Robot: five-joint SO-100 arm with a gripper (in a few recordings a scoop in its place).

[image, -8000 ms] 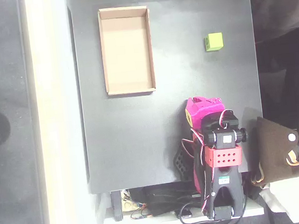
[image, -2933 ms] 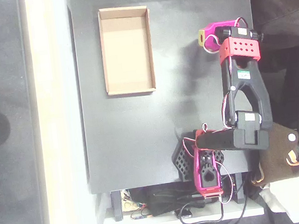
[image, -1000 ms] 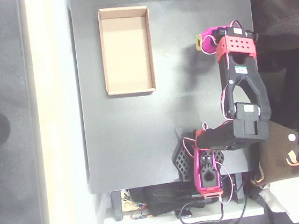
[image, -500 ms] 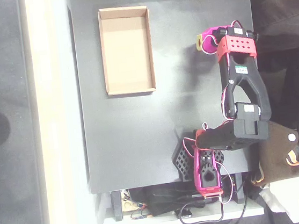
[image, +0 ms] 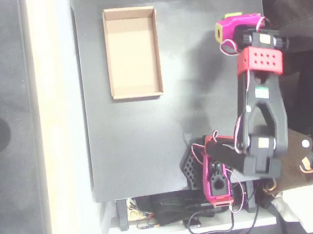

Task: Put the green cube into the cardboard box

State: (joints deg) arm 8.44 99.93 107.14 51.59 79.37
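Green cube, the small lime yellow-green block (image: pixel 232 16), shows in the overhead view as a yellow-green sliver at the far tip of the magenta gripper (image: pixel 230 25), at the far right of the table; most of it is hidden under the gripper body.

By size: the black square table (image: pixel 148 146) takes up the middle of the view. On it, the black, red and magenta arm (image: pixel 260 105) reaches from its base at the near right edge toward the far right corner. The shallow tan cardboard box (image: pixel 132 52) lies at the far left of the table, long side running near to far, its light brown floor bare, well apart from the gripper. At the near right edge, beyond the table, sits a brown bag (image: pixel 294 158).

The jaws are closed on the cube, which is pinched between them. My reading is that the step in hand is the pick-up, or the first of the lift, with the carry not yet made. The next move calls for raising the cube clear of the table, swinging left across the open tabletop to above the box, lowering inside its low walls, then letting go.
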